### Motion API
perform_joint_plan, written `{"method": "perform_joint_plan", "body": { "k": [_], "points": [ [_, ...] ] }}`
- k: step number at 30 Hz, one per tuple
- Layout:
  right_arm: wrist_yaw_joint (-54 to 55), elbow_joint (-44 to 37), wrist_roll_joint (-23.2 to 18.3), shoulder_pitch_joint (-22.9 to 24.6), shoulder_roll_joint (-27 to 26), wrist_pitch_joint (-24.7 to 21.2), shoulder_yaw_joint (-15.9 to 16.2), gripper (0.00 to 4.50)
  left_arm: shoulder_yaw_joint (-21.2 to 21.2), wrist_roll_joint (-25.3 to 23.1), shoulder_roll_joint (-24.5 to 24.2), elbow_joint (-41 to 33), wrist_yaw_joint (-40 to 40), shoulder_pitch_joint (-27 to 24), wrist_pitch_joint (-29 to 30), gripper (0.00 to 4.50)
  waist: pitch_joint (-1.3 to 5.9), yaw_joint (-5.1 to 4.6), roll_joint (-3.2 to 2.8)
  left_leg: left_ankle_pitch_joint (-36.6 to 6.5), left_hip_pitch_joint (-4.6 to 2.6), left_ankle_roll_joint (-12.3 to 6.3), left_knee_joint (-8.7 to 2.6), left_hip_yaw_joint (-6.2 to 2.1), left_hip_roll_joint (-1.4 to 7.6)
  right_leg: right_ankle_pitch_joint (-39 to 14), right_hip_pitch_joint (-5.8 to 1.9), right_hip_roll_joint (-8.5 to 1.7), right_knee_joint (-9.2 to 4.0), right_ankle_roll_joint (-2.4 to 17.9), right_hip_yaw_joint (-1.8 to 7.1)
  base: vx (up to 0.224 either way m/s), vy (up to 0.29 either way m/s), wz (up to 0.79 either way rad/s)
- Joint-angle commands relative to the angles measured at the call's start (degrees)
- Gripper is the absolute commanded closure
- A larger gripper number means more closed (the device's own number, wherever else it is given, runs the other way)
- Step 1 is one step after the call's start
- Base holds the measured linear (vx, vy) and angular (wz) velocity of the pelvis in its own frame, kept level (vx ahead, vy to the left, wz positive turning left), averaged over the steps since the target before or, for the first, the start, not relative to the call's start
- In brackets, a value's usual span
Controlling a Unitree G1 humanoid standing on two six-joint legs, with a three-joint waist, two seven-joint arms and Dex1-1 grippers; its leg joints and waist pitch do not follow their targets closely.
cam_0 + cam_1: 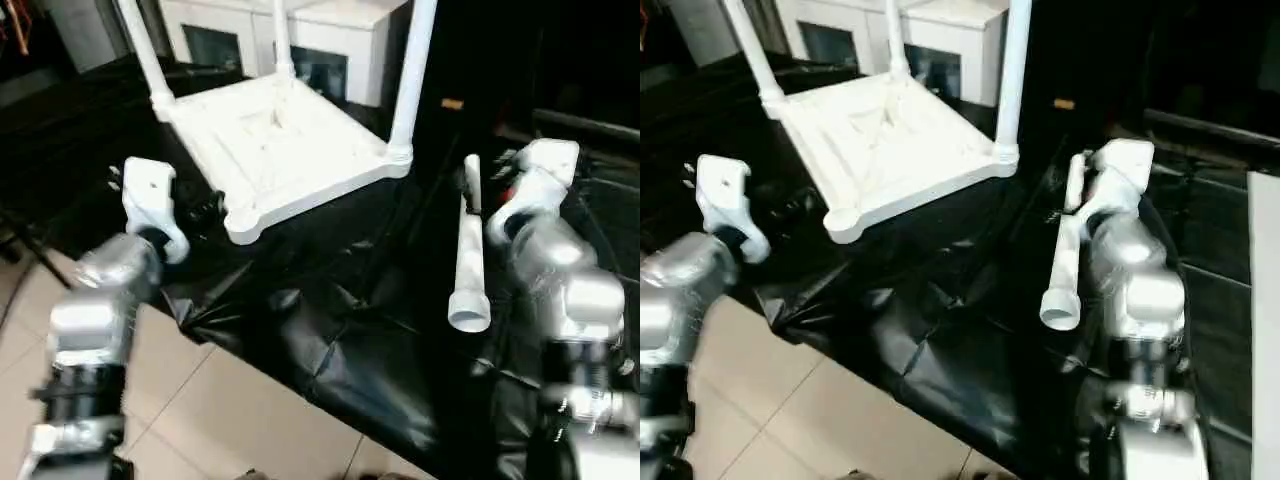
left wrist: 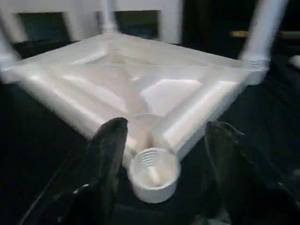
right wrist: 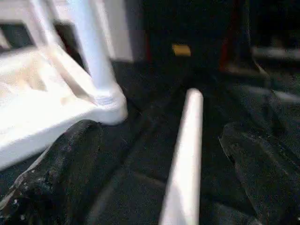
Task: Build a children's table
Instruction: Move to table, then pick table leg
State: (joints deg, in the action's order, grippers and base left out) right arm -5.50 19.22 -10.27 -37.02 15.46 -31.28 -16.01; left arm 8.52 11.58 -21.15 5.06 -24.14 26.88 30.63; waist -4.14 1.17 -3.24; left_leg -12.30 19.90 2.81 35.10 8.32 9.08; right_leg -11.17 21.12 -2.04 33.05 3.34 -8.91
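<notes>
I see the table top [image 1: 290, 150] upside down on the black sheet [image 1: 330, 330], three legs fitted, nearest corner socket [image 2: 153, 172] empty between my left gripper's [image 2: 161, 159] spread fingers. Loose leg [image 1: 468, 262] lies flat by the top; right gripper [image 3: 159, 159] wide open astride it.

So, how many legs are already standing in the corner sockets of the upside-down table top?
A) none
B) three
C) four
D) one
B: three legs rise from the corners of the table top, the near corner socket is empty, and the fourth leg lies on the black cover beside the right claw, whose fingers are open.
</notes>
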Motion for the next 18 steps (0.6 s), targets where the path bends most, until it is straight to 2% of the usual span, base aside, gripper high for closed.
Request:
{"method": "perform_joint_plan", "body": {
  "k": [1,2,3,4,5,6,7,8,9,10,11,12,13,14,15,16,17,18],
  "points": [
    [-2.15,4.49,-0.95,-2.74,2.21,-4.96,-0.57,0.00,-2.85,-0.23,-1.82,-2.63,-2.68,0.40,1.80,1.19,3.12,0.17,1.02,-13.98,-0.94,-2.81,-2.92,-0.84,1.82,-36.95,-1.90,-8.02,-7.96,-2.83,4.08,0.000,0.000,0.00],
    [-2.15,4.49,-0.95,-2.74,2.21,-4.96,-0.57,0.00,-2.85,-0.23,-1.82,-2.63,-2.68,0.40,1.80,1.12,3.74,0.29,0.68,-10.52,-0.20,-3.75,-3.98,-1.58,3.48,-28.36,-2.49,-7.31,-6.59,-1.38,3.93,0.000,0.000,0.00],
    [-3.44,6.67,-0.41,-3.73,3.60,-6.62,0.16,0.00,-4.04,0.16,-2.27,-4.11,-4.07,0.11,2.33,1.12,3.86,0.18,0.82,-9.96,-0.15,-3.96,-4.16,-1.75,4.13,-25.00,-2.26,-7.21,-6.20,-0.66,4.09,0.000,0.000,0.00],
    [-4.03,8.63,0.30,-4.53,4.61,-7.99,0.82,0.00,-5.07,1.23,-2.70,-5.84,-5.96,-0.34,2.94,1.12,4.26,0.10,0.55,-9.53,-0.22,-3.84,-4.34,-2.38,5.11,-18.99,-2.34,-7.35,-4.75,2.13,4.41,0.000,0.000,0.00],
    [-4.03,8.63,0.30,-4.53,4.61,-7.99,0.82,0.00,-5.07,1.23,-2.70,-5.84,-5.96,-0.34,2.94,1.12,4.27,-0.03,0.57,-9.04,0.07,-4.05,-4.31,-2.25,5.13,-16.69,-2.43,-7.45,-4.42,3.36,4.64,0.000,0.000,0.00],
    [-5.18,11.54,1.37,-5.64,6.09,-9.66,2.18,0.00,-6.88,2.65,-3.74,-8.37,-8.69,-1.06,4.79,1.12,4.43,0.01,1.52,-6.99,0.16,-4.29,-3.91,-1.65,4.88,-13.72,-2.24,-7.74,-4.08,5.45,5.06,0.058,0.017,0.00],
    [-8.17,15.81,1.21,-7.77,7.91,-14.52,3.53,0.00,-9.15,4.33,-5.17,-11.40,-11.76,-1.99,7.51,1.12,4.75,0.08,2.12,-5.40,0.41,-4.46,-3.65,-1.48,4.48,-12.54,-2.59,-7.89,-3.39,6.58,5.13,0.058,0.017,0.00],
    [-9.26,17.15,0.87,-8.59,8.52,-16.54,3.91,0.00,-9.85,4.73,-5.75,-12.23,-12.68,-2.15,8.60,1.12,5.23,0.69,1.53,0.12,1.13,-6.31,-3.04,-0.81,3.83,-7.52,-2.91,-8.11,-2.68,9.25,5.42,0.059,-0.003,0.01],
    [-9.26,17.15,0.87,-8.59,8.52,-16.54,3.91,0.00,-9.85,4.73,-5.75,-12.23,-12.68,-2.15,8.60,1.12,5.38,0.79,1.62,2.05,1.05,-6.94,-2.81,-0.72,3.90,-5.02,-2.58,-7.83,-2.19,9.63,5.45,0.059,-0.007,0.02],
    [-9.66,19.43,0.81,-9.81,9.03,-17.75,3.88,0.00,-10.19,5.12,-6.17,-12.71,-13.03,-2.23,10.00,1.12,5.72,0.89,2.35,6.14,1.51,-8.84,-2.44,-0.65,3.73,0.04,-2.76,-7.61,-1.11,10.31,5.43,0.059,-0.007,0.02],
    [-9.77,20.65,1.03,-10.34,9.31,-18.09,4.01,0.00,-10.32,5.39,-6.39,-13.00,-13.23,-2.32,10.73,1.12,5.77,1.02,2.34,7.87,1.96,-10.00,-2.24,-0.67,3.46,2.30,-2.83,-7.56,-0.97,10.37,5.36,0.055,-0.011,0.00],
    [-10.73,24.02,1.75,-11.58,10.03,-19.39,4.79,0.00,-10.65,6.35,-7.25,-14.18,-13.90,-2.85,13.11,1.12,6.05,1.20,2.38,9.98,1.91,-11.43,-1.87,-0.73,3.71,5.66,-2.37,-7.60,-0.28,10.74,5.31,0.000,0.000,0.00],
    [-10.73,24.02,1.75,-11.58,10.03,-19.39,4.79,0.00,-10.65,6.35,-7.25,-14.18,-13.90,-2.85,13.11,1.12,6.24,1.09,2.89,10.70,1.93,-12.07,-1.70,-0.59,3.70,6.68,-2.28,-7.48,-0.04,11.16,5.23,0.000,0.000,0.00],
    [-11.39,25.71,2.14,-12.12,10.38,-20.08,5.32,0.00,-10.79,6.87,-7.73,-14.87,-14.27,-3.20,14.35,1.12,5.97,1.50,2.78,10.19,2.40,-12.94,-1.43,-0.46,3.53,5.93,-2.03,-7.53,-0.11,11.29,5.12,0.000,0.000,0.00],
    [-11.87,26.50,2.31,-12.32,10.57,-20.29,5.76,0.00,-10.86,7.07,-7.98,-15.21,-14.55,-3.39,14.74,1.12,5.61,1.52,2.88,8.88,2.50,-13.13,-1.48,-0.32,3.52,3.85,-1.91,-7.45,-0.71,10.84,5.05,0.000,0.000,0.00],
    [-13.25,28.90,3.13,-12.58,11.21,-21.04,7.41,0.00,-11.05,7.50,-8.70,-16.21,-15.26,-4.09,15.76,1.12,5.47,1.60,3.81,6.36,2.38,-12.15,-1.63,-0.12,3.50,-0.87,-2.12,-7.36,-1.16,9.99,4.93,0.000,0.000,0.00],
    [-13.59,29.50,3.43,-12.54,11.39,-21.26,7.92,0.00,-11.07,7.57,-8.85,-16.43,-15.39,-4.29,15.96,1.12,5.25,1.83,3.46,5.11,2.17,-11.49,-1.72,-0.11,3.58,-3.76,-2.00,-7.45,-1.47,9.74,4.87,0.000,0.000,0.00],
    [-14.62,31.03,4.51,-12.21,11.98,-21.87,9.67,0.17,-10.97,7.77,-9.05,-16.92,-15.62,-4.82,16.43,1.09,4.85,1.85,3.24,2.64,1.92,-9.86,-1.77,0.11,3.66,-9.41,-1.78,-7.26,-2.29,8.43,4.84,0.000,0.000,0.00]
  ]
}}
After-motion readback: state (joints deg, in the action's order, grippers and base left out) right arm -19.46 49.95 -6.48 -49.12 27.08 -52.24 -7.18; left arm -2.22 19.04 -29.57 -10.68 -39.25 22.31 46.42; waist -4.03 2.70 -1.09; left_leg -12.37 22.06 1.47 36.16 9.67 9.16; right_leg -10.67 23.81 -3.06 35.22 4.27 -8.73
